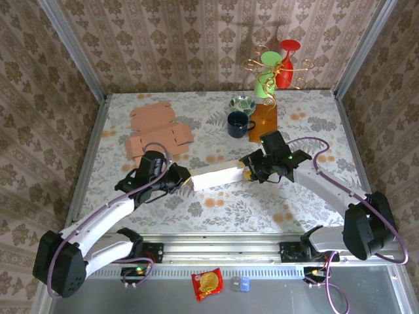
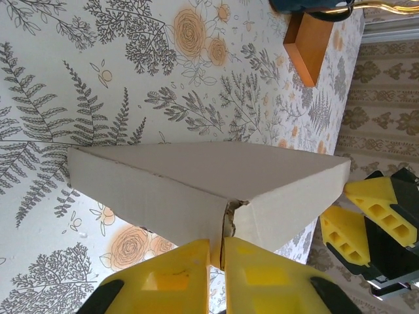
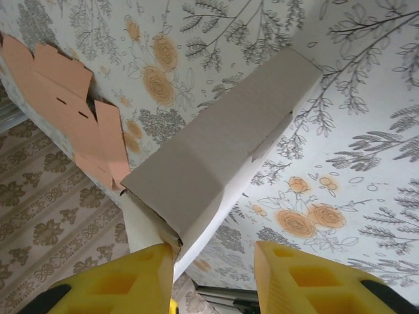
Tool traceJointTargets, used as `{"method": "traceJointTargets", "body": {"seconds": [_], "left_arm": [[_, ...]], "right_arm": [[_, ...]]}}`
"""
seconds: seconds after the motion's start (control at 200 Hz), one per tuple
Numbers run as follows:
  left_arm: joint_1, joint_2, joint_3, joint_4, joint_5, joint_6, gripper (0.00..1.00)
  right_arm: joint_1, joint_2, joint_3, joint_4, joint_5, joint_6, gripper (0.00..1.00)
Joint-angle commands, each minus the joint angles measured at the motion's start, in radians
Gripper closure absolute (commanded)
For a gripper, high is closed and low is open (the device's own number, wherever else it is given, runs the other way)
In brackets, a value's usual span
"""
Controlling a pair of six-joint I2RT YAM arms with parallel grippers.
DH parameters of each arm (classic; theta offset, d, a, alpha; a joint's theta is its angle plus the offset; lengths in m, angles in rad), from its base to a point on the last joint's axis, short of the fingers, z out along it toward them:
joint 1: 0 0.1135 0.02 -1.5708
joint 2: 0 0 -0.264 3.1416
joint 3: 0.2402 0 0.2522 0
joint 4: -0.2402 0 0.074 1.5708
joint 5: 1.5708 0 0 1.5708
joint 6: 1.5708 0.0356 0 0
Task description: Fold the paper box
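- The left gripper [image 2: 216, 252] is clamped tight on the paper box [image 1: 219, 176] at its corner seam, steadying it over the middle of the table [image 1: 314, 131].
- The right gripper [image 3: 216, 252] stands parted around the opposite end, likely ready to press a flap.

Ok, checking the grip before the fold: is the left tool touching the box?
Touching. The left wrist view shows the left tool pinching the box at its near edge.

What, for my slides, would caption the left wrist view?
Left gripper pinching one edge of the paper box, right gripper at its far end.
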Motion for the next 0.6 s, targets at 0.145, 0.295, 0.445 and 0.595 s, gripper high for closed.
{"method": "traceJointTargets", "body": {"seconds": [0.145,0.295,0.445,0.595], "left_arm": [[-0.077,0.073,0.006,-0.016,-0.030,0.155,0.87],[-0.153,0.081,-0.018,0.043,-0.063,0.188,0.88],[-0.224,0.106,-0.064,0.108,-0.066,0.181,0.86],[-0.239,0.186,-0.085,0.164,-0.009,0.161,0.84]], "right_arm": [[-0.030,-0.045,0.023,-0.169,-0.057,-0.146,0.61],[-0.076,-0.123,-0.009,-0.286,-0.130,-0.234,0.64],[-0.137,-0.226,-0.060,-0.466,-0.194,-0.346,0.64],[-0.206,-0.319,-0.120,-0.581,-0.199,-0.444,0.63]]}}
